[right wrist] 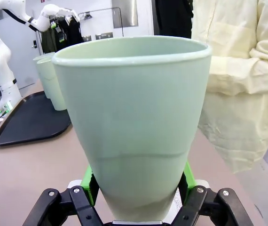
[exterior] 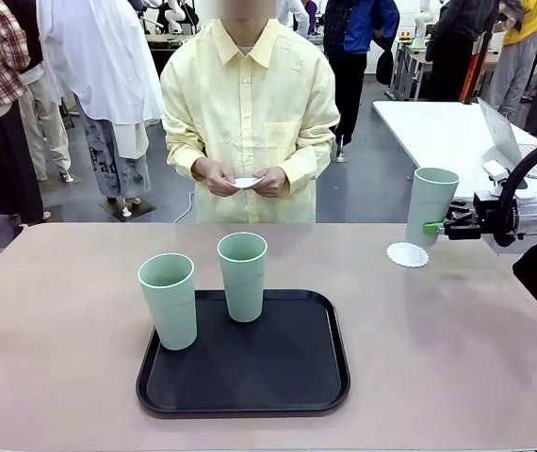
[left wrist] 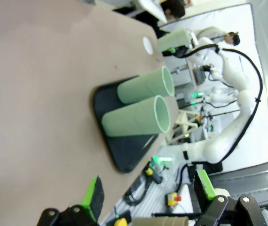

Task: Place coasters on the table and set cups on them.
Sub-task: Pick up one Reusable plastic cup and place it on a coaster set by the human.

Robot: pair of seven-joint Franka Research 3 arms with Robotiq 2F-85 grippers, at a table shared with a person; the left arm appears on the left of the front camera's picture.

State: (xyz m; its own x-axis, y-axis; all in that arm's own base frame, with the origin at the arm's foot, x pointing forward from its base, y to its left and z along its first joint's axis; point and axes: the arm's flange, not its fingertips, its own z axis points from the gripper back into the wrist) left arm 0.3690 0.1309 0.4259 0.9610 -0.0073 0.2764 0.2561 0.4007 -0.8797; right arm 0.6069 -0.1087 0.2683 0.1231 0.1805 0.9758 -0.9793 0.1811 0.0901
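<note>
Right gripper [exterior: 435, 227] clamps an upright cup [exterior: 431, 200] low on its wall, over a coaster [exterior: 406, 255] on the table [exterior: 61, 282]; left gripper [left wrist: 148, 190] stands wide, empty.

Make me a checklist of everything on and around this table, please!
surface: beige table, holding a black tray and one coaster.
job's things: near cup and far cup stand on the tray; third cup is held over the coaster, landing unclear; the person holds a small white disc.
clutter: nothing seen.
jaws: right jaws shut on the third cup; left jaws open, empty.
cables: black cable along the right arm.
surroundings: white table with laptop; other people behind.
</note>
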